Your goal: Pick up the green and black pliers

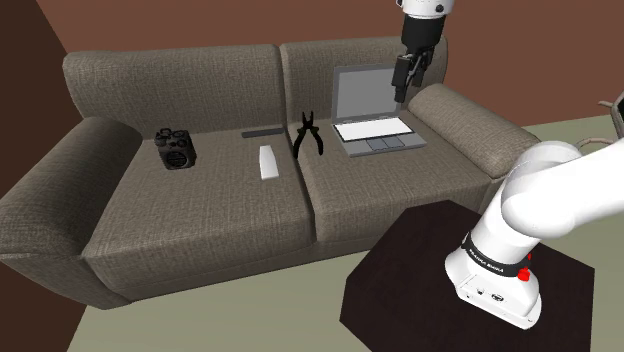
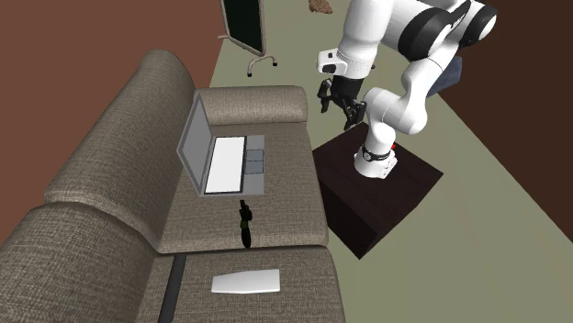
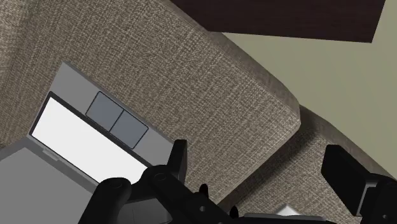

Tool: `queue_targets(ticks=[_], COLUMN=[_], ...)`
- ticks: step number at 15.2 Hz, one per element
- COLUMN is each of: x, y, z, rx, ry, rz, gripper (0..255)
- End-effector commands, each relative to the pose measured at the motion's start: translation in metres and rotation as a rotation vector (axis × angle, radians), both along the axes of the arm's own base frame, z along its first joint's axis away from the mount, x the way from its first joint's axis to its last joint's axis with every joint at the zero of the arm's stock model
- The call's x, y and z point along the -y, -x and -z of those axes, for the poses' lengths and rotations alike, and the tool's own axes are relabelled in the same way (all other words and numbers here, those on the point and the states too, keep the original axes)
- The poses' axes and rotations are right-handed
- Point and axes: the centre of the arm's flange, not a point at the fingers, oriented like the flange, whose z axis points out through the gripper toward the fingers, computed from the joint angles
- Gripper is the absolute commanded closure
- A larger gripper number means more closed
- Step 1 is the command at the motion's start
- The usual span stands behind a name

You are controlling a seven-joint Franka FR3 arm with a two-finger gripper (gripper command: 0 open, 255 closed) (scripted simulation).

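Hand point(image 1: 401, 90) open, fingers well apart, holding nothing; I have it hovering above the open laptop point(image 1: 375, 115), towards the sofa point(image 1: 190, 215) armrest. The pliers point(image 1: 308, 135) sit on the sofa seat just beside the laptop, on the shoulder view's left, so lower than the hand and across the laptop from it. Their head points at the backrest and the handles spread frontward. I cannot tell whether they lie flat.

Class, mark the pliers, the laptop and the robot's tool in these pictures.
pliers point(image 1: 308, 130), shoulder view, on the pivot.
laptop point(image 1: 365, 92), shoulder view, on the screen.
tool point(image 3: 257, 153), wrist view, midway between its open fingers.
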Motion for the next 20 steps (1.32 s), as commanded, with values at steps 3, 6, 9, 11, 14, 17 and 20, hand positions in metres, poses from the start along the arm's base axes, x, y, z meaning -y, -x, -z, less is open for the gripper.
queue_targets(ticks=[3,6,9,11,14,17,20], x=[0.013,0.030,0.044,0.052,0.062,0.069,0.074], y=[-0.019,-0.049,-0.080,-0.101,-0.133,-0.166,-0.200], z=[0.013,0.033,0.053,0.066,0.086,0.106,0.126], rx=[0.002,0.005,0.008,0.010,0.013,0.016,0.019], ry=[-0.009,-0.023,-0.037,-0.046,-0.060,-0.074,-0.088], rz=[-0.049,-0.123,-0.196,-0.245,-0.319,-0.393,-0.466], gripper=[0,0,0,0,0,0,0])
